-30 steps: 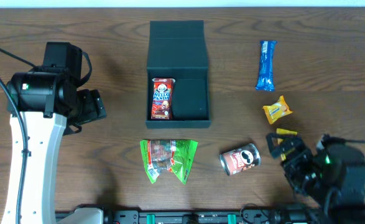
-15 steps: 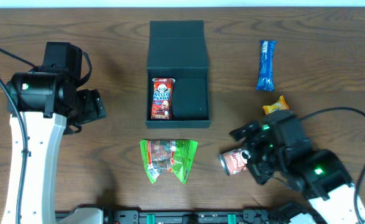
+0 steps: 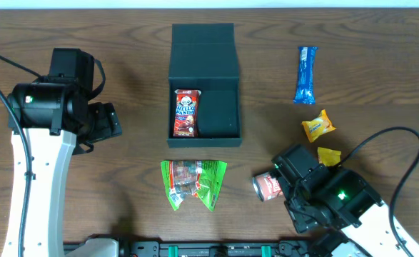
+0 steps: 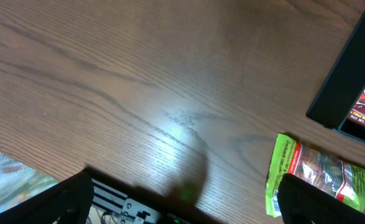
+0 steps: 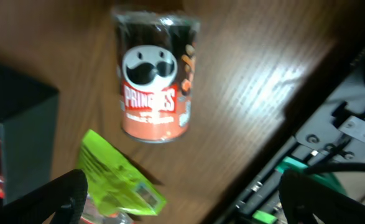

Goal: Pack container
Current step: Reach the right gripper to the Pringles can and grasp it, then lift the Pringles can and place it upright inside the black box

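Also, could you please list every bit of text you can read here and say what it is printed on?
"Pringles": small can, lying on its side.
"Hello Panda": red pack inside the container.
Too small to read: print on the green bag, blue bar, yellow candy.

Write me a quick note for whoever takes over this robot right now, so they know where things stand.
Left gripper: open, empty, above the table left of the container.
Right gripper: open, aimed at the Pringles can, not holding it.
Done: container lid open, red snack pack inside, on its left side.
Left to pack: the can, green pack, blue bar, yellow candy, yellow piece.
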`<state>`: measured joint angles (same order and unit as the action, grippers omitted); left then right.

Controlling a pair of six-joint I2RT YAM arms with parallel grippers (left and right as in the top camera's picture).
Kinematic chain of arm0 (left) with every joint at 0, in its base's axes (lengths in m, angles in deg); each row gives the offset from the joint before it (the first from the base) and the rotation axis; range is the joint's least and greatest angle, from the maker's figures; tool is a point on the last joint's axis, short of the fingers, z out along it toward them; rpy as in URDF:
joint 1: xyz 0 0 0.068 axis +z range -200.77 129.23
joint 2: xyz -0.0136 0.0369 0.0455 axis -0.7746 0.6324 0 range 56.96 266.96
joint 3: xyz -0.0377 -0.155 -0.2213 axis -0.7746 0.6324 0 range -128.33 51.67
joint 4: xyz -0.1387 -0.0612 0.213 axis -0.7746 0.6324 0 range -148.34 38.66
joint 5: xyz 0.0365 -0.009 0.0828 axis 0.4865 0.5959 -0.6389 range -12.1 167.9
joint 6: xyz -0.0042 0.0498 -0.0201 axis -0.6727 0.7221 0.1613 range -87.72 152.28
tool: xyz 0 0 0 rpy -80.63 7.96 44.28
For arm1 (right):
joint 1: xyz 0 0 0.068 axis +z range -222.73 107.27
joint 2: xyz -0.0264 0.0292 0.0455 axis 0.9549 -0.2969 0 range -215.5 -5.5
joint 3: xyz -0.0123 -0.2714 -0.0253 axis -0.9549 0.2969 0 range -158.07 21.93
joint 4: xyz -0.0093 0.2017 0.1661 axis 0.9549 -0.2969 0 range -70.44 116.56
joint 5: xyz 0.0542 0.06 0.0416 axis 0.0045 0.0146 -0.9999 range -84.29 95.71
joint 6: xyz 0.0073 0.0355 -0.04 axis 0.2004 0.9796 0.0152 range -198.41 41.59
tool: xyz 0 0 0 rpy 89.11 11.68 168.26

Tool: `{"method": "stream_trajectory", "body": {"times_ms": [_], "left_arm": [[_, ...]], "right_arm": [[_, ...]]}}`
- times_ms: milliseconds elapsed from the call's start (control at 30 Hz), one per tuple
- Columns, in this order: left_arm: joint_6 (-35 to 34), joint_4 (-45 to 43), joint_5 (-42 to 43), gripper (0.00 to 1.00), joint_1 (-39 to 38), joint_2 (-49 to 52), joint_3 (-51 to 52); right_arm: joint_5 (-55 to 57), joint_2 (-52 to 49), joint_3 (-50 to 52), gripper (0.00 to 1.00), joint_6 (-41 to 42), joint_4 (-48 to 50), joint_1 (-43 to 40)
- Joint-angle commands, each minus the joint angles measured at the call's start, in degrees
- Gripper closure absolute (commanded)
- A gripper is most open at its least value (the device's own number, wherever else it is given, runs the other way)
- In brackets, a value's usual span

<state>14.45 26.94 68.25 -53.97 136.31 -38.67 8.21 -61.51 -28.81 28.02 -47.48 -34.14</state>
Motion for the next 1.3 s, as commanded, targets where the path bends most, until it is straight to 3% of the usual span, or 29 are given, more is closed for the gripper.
{"method": "stream_trajectory", "body": {"times_ms": [0, 267, 1067, 1267], "left_arm": [[-0.4, 0.2, -1.0, 0.05, 0.3, 0.0, 0.2], [-0.4, 0.2, -1.0, 0.05, 0.3, 0.0, 0.2], [-0.4, 0.2, -1.0, 0.05, 0.3, 0.0, 0.2], [-0.4, 0.2, -1.0, 0.05, 0.3, 0.0, 0.2]], "right_arm": [[4.8, -0.2, 1.9, 0.01, 2.4, 0.5, 0.5], [6.2, -0.5, 12.8, 0.04, -0.2, 16.5, 0.5], [9.4, -15.9, 17.2, 0.02, -2.8, 27.6, 0.1], [9.8, -18.7, 17.3, 0.08, -5.9, 29.5, 0.1]]}}
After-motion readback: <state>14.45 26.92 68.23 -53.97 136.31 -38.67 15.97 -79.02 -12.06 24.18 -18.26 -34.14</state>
